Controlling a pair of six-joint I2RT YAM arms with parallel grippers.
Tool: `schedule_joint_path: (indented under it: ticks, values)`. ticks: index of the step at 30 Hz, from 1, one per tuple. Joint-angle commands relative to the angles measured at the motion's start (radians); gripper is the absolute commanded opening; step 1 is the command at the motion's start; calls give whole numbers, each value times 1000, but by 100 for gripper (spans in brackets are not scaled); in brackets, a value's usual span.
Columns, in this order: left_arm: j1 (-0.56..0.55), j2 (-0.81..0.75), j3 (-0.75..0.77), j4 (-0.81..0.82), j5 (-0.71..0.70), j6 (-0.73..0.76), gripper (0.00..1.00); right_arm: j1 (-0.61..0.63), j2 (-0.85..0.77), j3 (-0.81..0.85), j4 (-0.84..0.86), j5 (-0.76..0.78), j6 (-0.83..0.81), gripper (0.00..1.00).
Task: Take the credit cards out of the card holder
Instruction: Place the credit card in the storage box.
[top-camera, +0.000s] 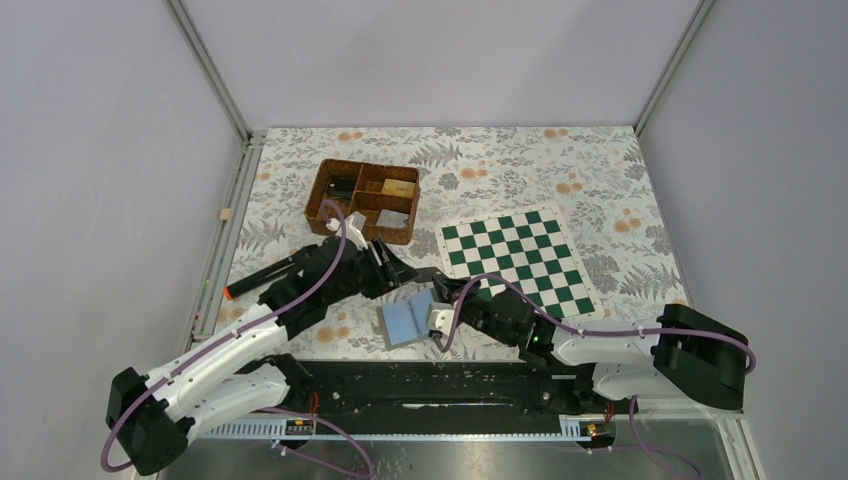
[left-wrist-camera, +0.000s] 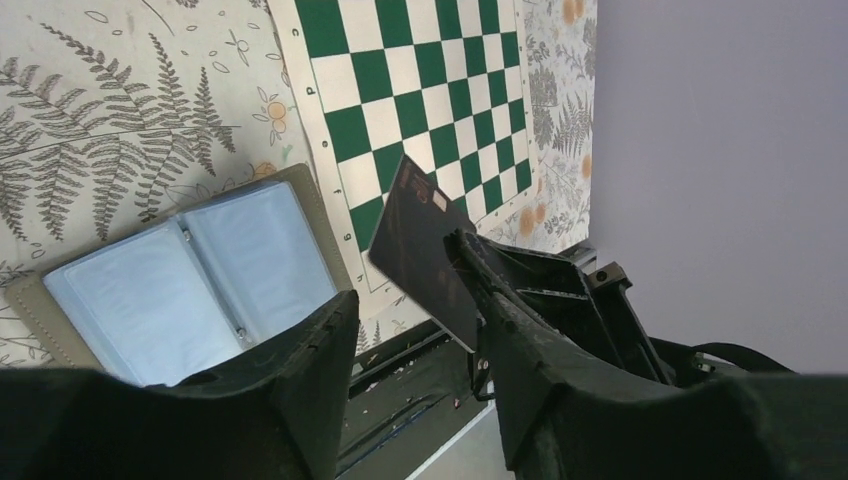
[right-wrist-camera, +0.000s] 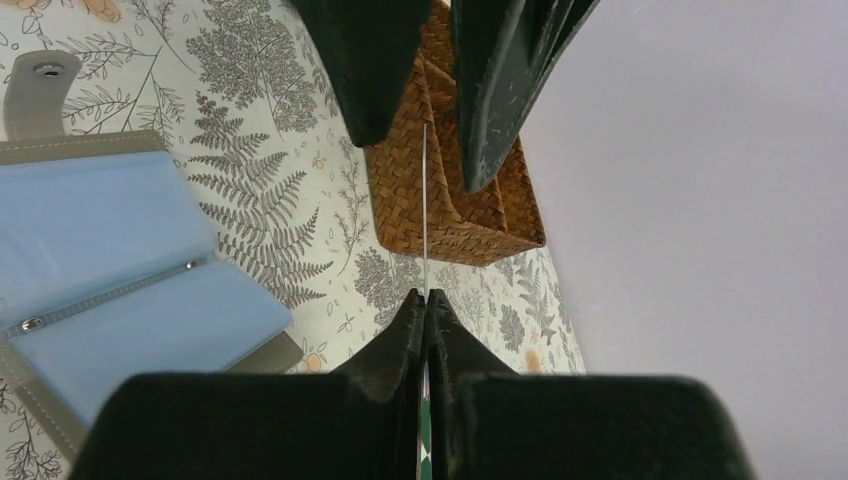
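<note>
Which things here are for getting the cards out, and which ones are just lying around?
For the job:
- card holder, lying open
- dark card
- right gripper, jaws shut on the card
- left gripper, jaws open on either side of the card

Just lying about:
- chessboard
- wicker basket
- black marker

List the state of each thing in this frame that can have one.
card holder: lying open, blue inside up.
card: out of the holder, held in the air.
right gripper: shut on the card's edge.
left gripper: open, one finger either side of the card.
wicker basket: upright, things in several compartments.
chessboard: flat, no pieces on it.
marker: lying flat.
</note>
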Motion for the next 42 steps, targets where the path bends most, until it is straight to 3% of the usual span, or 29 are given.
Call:
schedule_joint_path:
  ticks: [1, 10, 11, 13, 15, 18, 22, 26, 31, 36, 42]
  values:
    - [4, 25, -5, 94, 54, -23, 44, 30, 24, -3, 113, 70, -23, 0]
    - [7, 4, -44, 152, 50, -30, 7, 50, 77, -27, 194, 100, -31, 0]
    - [8, 4, -42, 152, 50, -29, 1, 53, 84, -35, 217, 108, -39, 4]
    - [9, -6, -48, 153, 34, -49, 0, 60, 102, -60, 287, 119, -59, 20]
    - [8, -27, -67, 187, 25, -55, 0, 59, 122, -88, 382, 127, -48, 30]
    - [8, -50, -71, 196, -7, -3, 0, 61, 136, -123, 452, 130, -14, 41]
    - [11, -93, -74, 211, -39, 110, 0, 61, 125, -136, 410, 178, 73, 55]
    - [13, -144, -93, 248, -46, 225, 0, 61, 83, -175, 452, 204, 190, 61]
    - [15, -197, -113, 243, -46, 307, 0, 61, -75, -139, 202, 229, 365, 63]
    - [15, -249, -128, 242, -15, 378, 0, 59, -262, -15, -169, 227, 701, 64]
    - [16, -263, -53, 120, 88, 515, 0, 49, -422, 178, -606, 31, 990, 67]
